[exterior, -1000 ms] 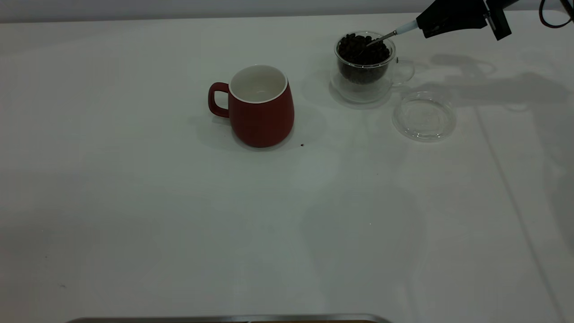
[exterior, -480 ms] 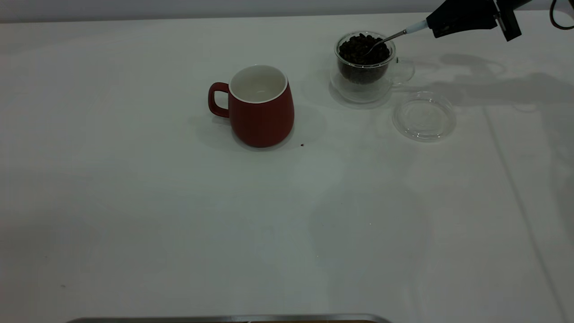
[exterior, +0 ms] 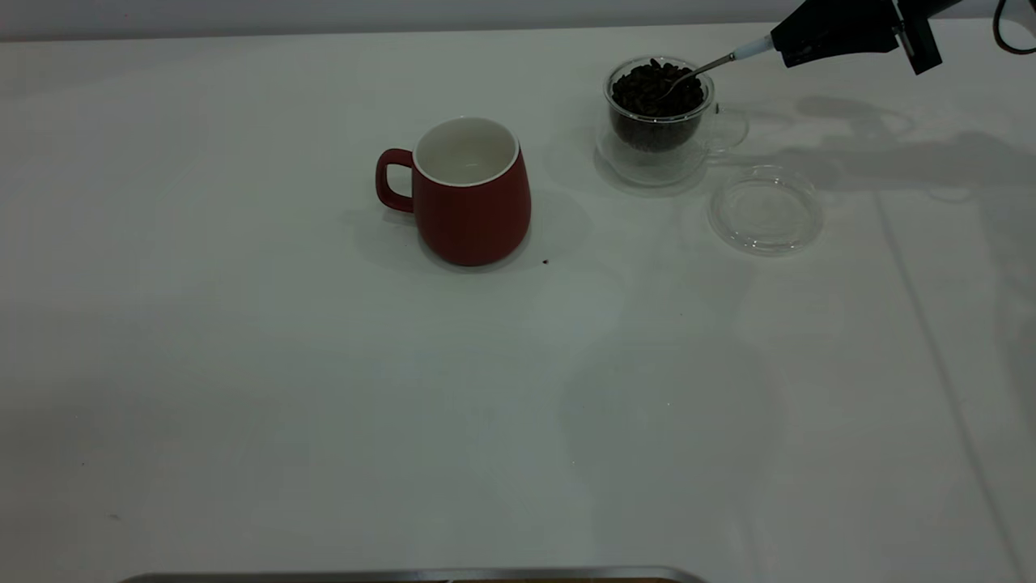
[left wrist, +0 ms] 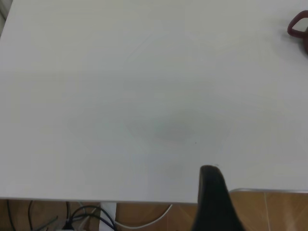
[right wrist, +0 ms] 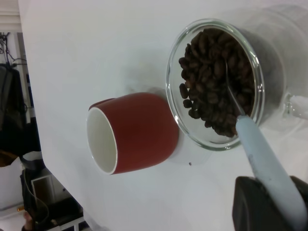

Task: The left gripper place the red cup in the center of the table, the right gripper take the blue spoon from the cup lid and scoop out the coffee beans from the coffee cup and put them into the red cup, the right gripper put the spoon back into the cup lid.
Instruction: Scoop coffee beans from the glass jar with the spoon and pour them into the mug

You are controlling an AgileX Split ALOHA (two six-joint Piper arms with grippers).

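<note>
The red cup [exterior: 469,194] stands upright near the middle of the table [exterior: 243,389], handle to the left, its white inside bare; it also shows as red cup [right wrist: 139,132] and its handle [left wrist: 298,26]. To its right stands the glass coffee cup [exterior: 660,134] filled with coffee beans [exterior: 651,89]. My right gripper [exterior: 781,44] is shut on the pale handle of the blue spoon [exterior: 749,48], and the spoon's metal bowl lies in the beans [right wrist: 211,82]. The cup lid [exterior: 765,210] lies empty beside the glass cup. Part of my left gripper [left wrist: 211,192] hangs over the table's edge.
A small dark speck [exterior: 545,261] lies on the table just right of the red cup's base. A metal edge [exterior: 405,575] runs along the front. Cables [left wrist: 86,216] hang below the table's edge on the left arm's side.
My right gripper has drawn back a little to the right with the spoon, but the spoon's bowl is still in the beans. It is still moving slowly.
</note>
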